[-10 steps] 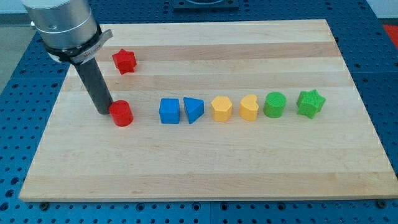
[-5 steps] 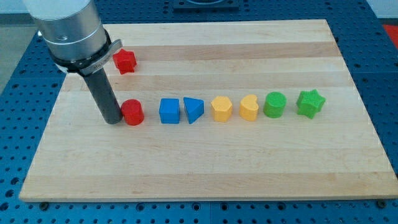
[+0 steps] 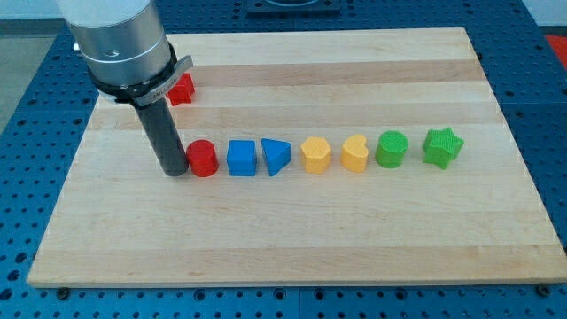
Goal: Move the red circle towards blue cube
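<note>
the arm ends in a bare rod with no jaws; my tip (image 3: pixel 174 171) touches the red circle (image 3: pixel 203 159) on its left in the view. the red circle sits just beside the blue cube (image 3: pixel 241 158), seemingly a sliver apart.

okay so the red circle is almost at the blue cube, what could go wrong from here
Pushing on, my tip could drive the red circle into the blue cube, which probably shunts the blue triangle beside it and disturbs the row. An off-centre push may also let the circle slip sideways off my tip.
</note>
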`<state>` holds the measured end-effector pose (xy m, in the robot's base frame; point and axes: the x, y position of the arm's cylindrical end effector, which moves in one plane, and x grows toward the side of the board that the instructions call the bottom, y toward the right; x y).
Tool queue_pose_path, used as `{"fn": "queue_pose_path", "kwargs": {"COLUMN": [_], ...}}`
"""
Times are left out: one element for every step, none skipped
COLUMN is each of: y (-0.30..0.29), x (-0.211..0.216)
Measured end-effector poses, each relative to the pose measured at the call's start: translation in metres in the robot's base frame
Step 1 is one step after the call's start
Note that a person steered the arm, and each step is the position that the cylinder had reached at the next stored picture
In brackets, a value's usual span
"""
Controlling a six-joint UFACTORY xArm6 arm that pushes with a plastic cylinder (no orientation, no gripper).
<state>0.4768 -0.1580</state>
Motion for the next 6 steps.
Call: {"fn": "queue_pose_path", "kwargs": {"y": [0.0,-0.001,-0.002,-0.011,-0.011,-0.011], "x": [-0.005,-0.012,-0.017,-0.033,-0.033,-0.033]}}
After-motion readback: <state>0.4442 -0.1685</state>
